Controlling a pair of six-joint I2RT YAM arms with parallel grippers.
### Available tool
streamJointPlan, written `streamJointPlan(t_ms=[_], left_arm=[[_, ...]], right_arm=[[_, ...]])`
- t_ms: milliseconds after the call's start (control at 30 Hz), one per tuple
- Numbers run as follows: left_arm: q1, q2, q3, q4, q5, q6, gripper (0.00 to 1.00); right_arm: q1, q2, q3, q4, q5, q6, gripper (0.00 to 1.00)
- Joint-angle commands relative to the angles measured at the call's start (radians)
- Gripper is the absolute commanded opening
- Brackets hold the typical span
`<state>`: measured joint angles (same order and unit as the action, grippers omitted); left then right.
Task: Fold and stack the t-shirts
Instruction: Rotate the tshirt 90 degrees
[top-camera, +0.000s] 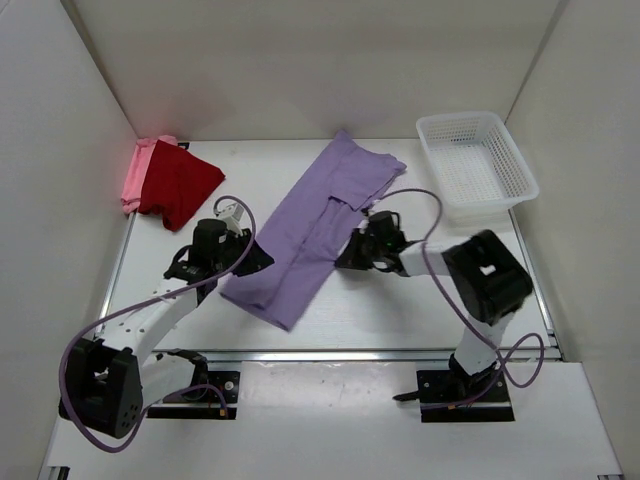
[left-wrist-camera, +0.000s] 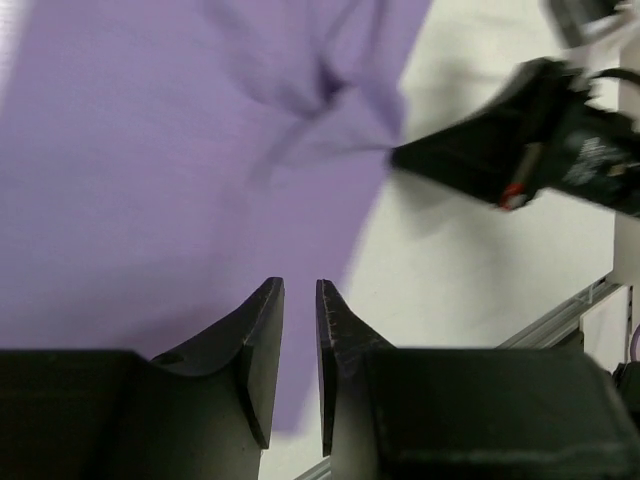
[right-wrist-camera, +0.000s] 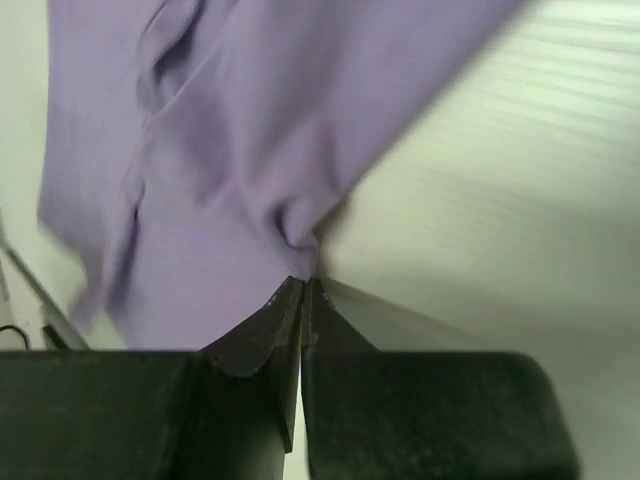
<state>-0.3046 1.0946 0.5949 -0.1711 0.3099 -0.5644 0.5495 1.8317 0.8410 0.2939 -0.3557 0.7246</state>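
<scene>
One soft lavender shirt (top-camera: 300, 240), folded long, creased; right gripper (right-wrist-camera: 302, 285) pinching edge.

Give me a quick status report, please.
Right gripper shut on lavender fabric t-shirt. Left gripper part open, raised near its edge, empty. White mesh plastic basket stands apart.

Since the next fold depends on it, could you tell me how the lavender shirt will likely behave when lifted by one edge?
Probably floppy: the lavender shirt puckers into folds where the right gripper pinches its edge. Likely light, as that small fingertip pinch gathers it. Creased on the table, it may bunch rather than slide flat.
</scene>
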Motion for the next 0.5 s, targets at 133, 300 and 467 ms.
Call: streamJointPlan(t_ms=[133,300,467], left_arm=[[-0.065,0.028,-0.016,-0.011,-0.04,0.029,0.34],[-0.053,0.013,-0.078,-0.016,-0.063,0.024,0.45],[-0.106,0.039,-0.115,-0.004,-0.092,0.011,0.5]], right_arm=[[-0.267,-0.316,-0.174,-0.252,-0.089,-0.174,0.21],[-0.332,-0.3,0.0,-0.268,0.001,-0.229,0.43],[-0.361,-0.019,0.346,-0.291,0.2,-0.309,0.42]])
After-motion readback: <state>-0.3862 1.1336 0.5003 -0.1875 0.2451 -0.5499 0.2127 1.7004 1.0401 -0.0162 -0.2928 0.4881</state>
